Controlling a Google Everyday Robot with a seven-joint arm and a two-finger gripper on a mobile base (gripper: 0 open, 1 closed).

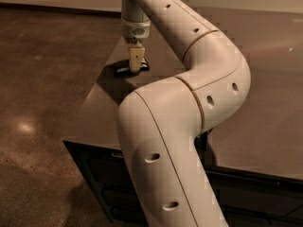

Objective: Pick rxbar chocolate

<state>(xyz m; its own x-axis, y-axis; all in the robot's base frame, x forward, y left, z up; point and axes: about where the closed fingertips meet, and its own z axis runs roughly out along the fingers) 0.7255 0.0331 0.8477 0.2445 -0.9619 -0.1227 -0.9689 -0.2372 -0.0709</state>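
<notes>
We are holding our hand (pixel 136 65) pointed straight down over the far left part of the desk (pixel 102 109). Its tip is sitting right at the rxbar chocolate (pixel 123 70), which is lying flat there near the edge. We cannot tell how wide the hand is standing or whether it is gripping the bar.

White arm (pixel 161 141) sharply bent at elbow; pincer (pixel 136 66) far out, pointing straight down

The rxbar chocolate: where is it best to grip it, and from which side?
Grip the small flat black-wrapped rxbar chocolate across its narrow width, from straight above: it lies flat on the grey table near its left edge. The gripper hangs over it, pointing down.
</notes>
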